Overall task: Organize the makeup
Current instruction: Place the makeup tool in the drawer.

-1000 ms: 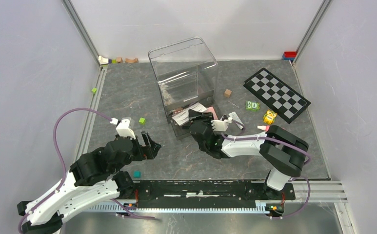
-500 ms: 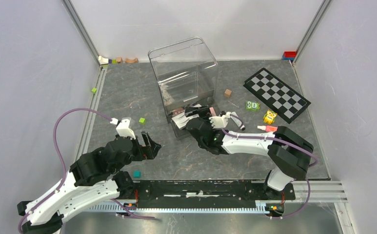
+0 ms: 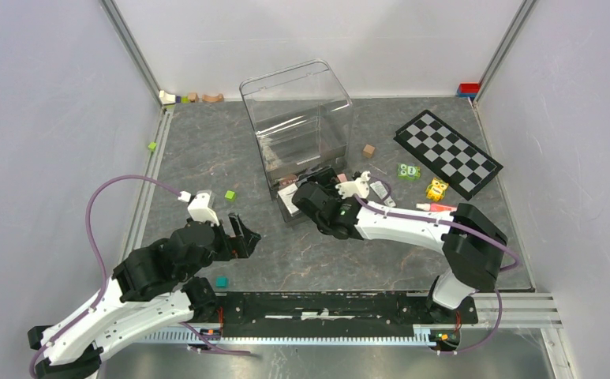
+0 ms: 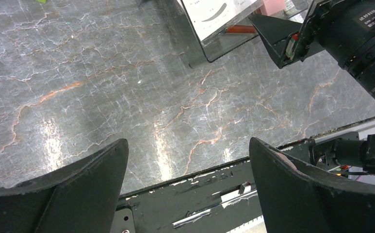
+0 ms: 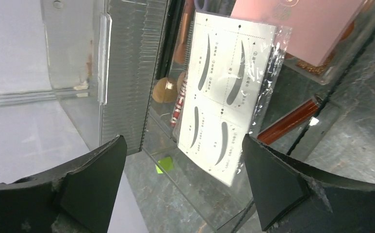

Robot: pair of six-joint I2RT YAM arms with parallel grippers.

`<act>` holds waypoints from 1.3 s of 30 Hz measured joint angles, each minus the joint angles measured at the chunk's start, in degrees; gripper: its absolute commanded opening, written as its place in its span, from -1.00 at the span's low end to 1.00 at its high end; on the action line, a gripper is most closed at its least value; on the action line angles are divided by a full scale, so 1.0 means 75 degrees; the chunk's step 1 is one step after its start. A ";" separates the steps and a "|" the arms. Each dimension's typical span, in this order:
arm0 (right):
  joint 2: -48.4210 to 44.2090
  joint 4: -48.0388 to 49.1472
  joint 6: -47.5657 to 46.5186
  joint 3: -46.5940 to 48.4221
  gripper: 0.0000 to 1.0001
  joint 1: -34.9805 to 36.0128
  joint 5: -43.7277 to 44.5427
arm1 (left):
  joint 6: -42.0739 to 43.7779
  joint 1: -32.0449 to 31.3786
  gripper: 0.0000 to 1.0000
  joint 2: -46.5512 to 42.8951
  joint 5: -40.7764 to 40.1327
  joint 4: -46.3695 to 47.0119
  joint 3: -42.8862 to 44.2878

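The makeup lies in the open clear drawer [image 3: 289, 212] at the front of the clear box [image 3: 297, 118]. In the right wrist view I see the white eyebrow card [image 5: 229, 104], a pink compact [image 5: 297, 24], a red-brown pencil [image 5: 292, 121], a peach sponge [image 5: 165, 90] and a red-and-white pencil [image 5: 178, 107]. My right gripper [image 5: 183, 145] is open and empty just above the card; it also shows in the top view [image 3: 305, 192]. My left gripper [image 3: 246, 233] is open and empty over bare table [image 4: 189, 145]. A pink tube [image 3: 435, 207] and a small packet [image 3: 380, 189] lie right of the drawer.
A checkerboard [image 3: 447, 154] lies at the back right, with green dice [image 3: 409, 171], a yellow toy [image 3: 437, 189] and a brown cube [image 3: 369, 150] near it. Green cubes [image 3: 230, 196] and a teal cube [image 3: 221, 281] lie near my left arm.
My right gripper has opened wider and turned a little over the eyebrow card. The left arm has not moved.
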 measured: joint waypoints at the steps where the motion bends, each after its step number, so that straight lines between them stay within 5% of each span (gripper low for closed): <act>1: 0.0000 -0.0157 0.0006 0.0064 0.92 0.0000 -0.0009 | 0.0000 0.0000 1.00 -0.0003 0.0000 0.0003 0.0000; 13: -0.0289 -0.0615 -0.0621 0.0157 0.92 0.0000 0.0015 | 0.0000 0.0000 1.00 -0.0017 -0.0003 0.0000 0.0000; 21: -0.3383 0.2066 -0.4558 -0.2917 0.88 0.0000 0.0274 | 0.0254 0.0000 1.00 0.0621 -0.0201 -0.0076 0.0726; 30: -0.5464 0.2189 -0.8527 -0.4138 0.91 -0.0090 0.0300 | 0.1734 0.0000 1.00 0.3139 -0.0691 -0.0067 0.3646; 35: -0.6304 0.1728 -0.9404 -0.4596 0.89 -0.0090 -0.0131 | 0.2614 0.0224 1.00 0.4814 -0.0819 -0.0026 0.5400; 39: -0.6540 0.1259 -0.9681 -0.4645 0.89 -0.0093 -0.0484 | 0.2990 0.1358 1.00 0.6172 -0.0201 0.0017 0.6723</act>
